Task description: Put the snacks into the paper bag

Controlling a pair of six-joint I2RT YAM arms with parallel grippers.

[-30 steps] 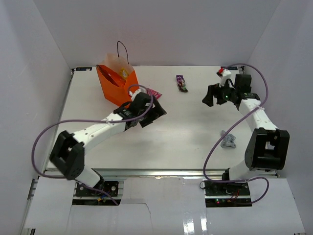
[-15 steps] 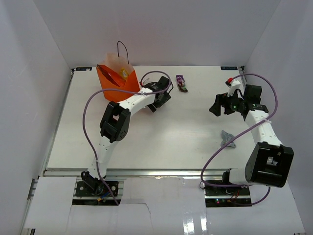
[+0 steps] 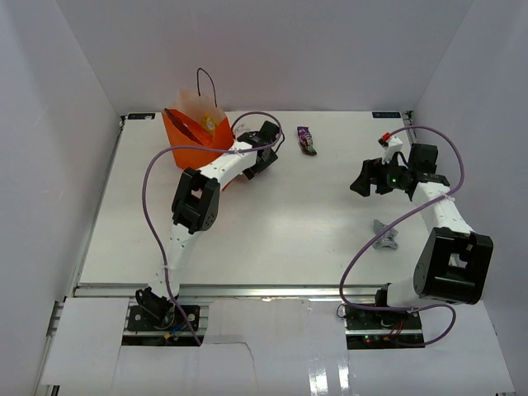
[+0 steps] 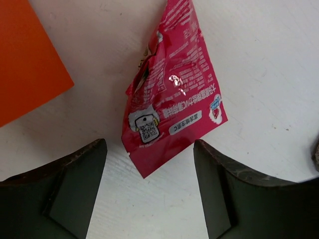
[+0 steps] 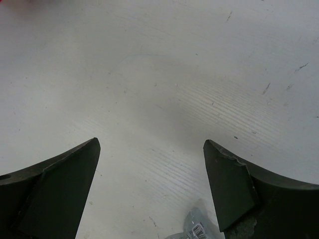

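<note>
The orange paper bag [image 3: 191, 139] stands upright at the far left, and its side shows in the left wrist view [image 4: 25, 64]. Something yellow [image 3: 208, 124] shows inside it. My left gripper [image 3: 262, 157] is open just right of the bag, above a magenta sweet packet [image 4: 172, 94] that lies flat on the table ahead of the jaws [image 4: 149, 169]; the arm hides this packet in the top view. A dark purple sweet [image 3: 307, 140] lies further right. My right gripper [image 3: 361, 177] is open and empty [image 5: 152, 164]. A silver-grey sweet [image 3: 384, 237] lies nearer the front and also shows in the right wrist view [image 5: 199, 230].
White walls close the table [image 3: 280, 223] on the left, back and right. The left arm's cable [image 3: 153, 177] loops over the table's left part. The right arm's cable [image 3: 363, 247] arcs past the silver-grey sweet.
The left arm has moved a little further back and lower, and its gripper now sits by the bag over the magenta packet. The right gripper shifted slightly forward.
</note>
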